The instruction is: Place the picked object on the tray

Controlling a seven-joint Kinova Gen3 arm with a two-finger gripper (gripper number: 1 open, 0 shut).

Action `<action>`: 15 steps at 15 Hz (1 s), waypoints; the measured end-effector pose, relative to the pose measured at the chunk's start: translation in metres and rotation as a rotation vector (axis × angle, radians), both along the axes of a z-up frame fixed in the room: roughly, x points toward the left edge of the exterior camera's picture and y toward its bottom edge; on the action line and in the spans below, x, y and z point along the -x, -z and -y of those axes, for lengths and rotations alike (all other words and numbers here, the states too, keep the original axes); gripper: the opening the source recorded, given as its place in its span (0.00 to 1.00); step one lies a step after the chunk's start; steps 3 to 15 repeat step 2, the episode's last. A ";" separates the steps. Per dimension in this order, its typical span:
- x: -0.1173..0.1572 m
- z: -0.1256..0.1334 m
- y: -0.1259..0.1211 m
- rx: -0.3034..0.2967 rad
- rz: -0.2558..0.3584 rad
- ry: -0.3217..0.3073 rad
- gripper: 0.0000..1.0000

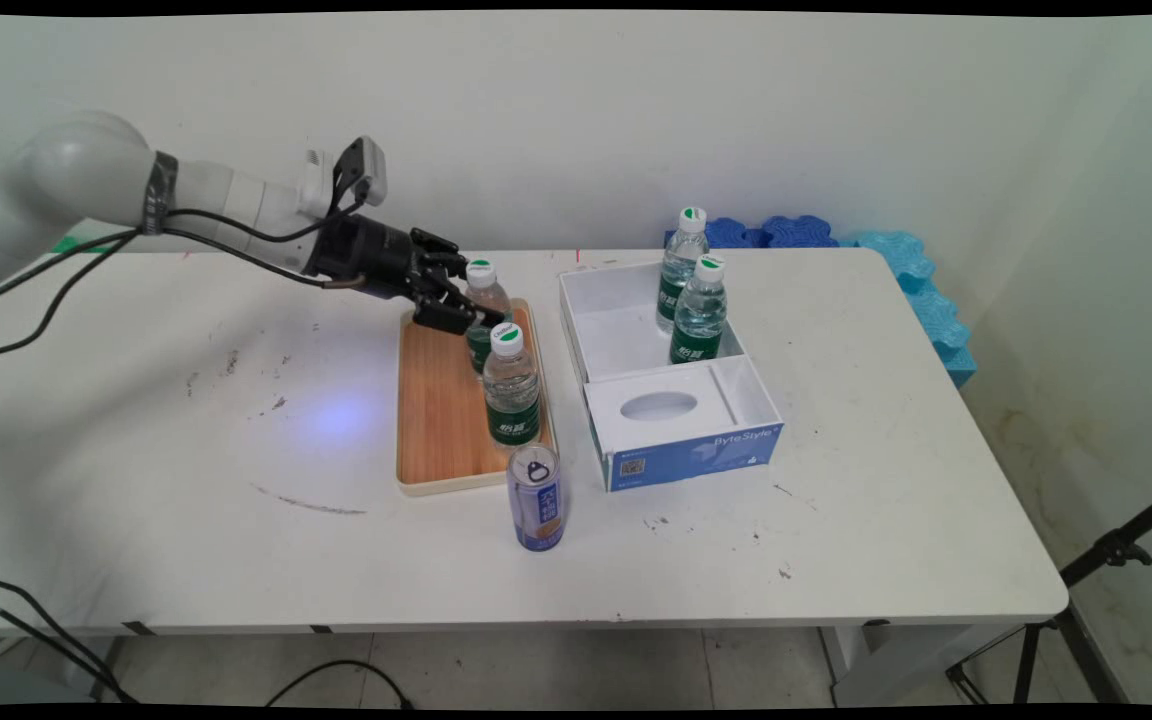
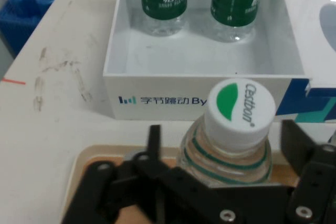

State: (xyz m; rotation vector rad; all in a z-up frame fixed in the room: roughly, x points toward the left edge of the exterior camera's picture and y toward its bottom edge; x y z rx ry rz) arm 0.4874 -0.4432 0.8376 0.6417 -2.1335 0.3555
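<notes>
here, gripper: the gripper point(image 2: 220, 156) reached in at a slant over the wooden tray point(image 1: 436, 420), fingers point(image 2: 153, 145) spread on both sides of the far bottle point(image 2: 231, 140), not yet closed on it.
bottle place: upright at the tray's far end, a second bottle point(image 1: 512, 390) just in front.
handling: seemingly full, so fairly heavy; thin slippery plastic that would give; best taken at the ribbed shoulder under the cap.
around: white box point(image 1: 626, 330) holding two bottles point(image 1: 691, 290); can point(image 1: 535, 497) before the tray.
</notes>
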 end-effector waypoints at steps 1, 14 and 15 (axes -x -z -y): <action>0.001 0.001 0.001 0.000 0.000 -0.002 1.00; 0.001 0.001 0.002 0.001 0.000 -0.003 1.00; 0.001 0.001 0.002 0.001 0.000 -0.003 1.00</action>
